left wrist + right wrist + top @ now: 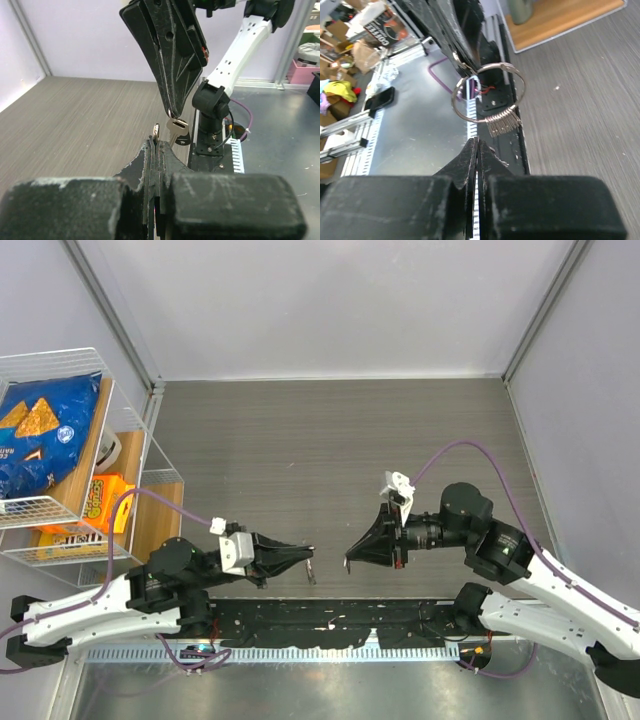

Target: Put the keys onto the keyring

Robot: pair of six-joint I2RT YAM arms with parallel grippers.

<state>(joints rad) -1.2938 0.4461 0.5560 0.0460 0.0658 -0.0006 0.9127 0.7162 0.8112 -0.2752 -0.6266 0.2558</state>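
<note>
Keyring (small metal rings bunched on it) sits pinched in shut left pincer, just off shut right pincer.

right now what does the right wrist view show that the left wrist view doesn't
Right wrist only: the keyring as a full circle, pinched by the left gripper, with small metal rings bunched on its lower edge. Left wrist only: two keys held by the right gripper; the ring is just an edge-on sliver. Both: shut fingers facing each other.
</note>
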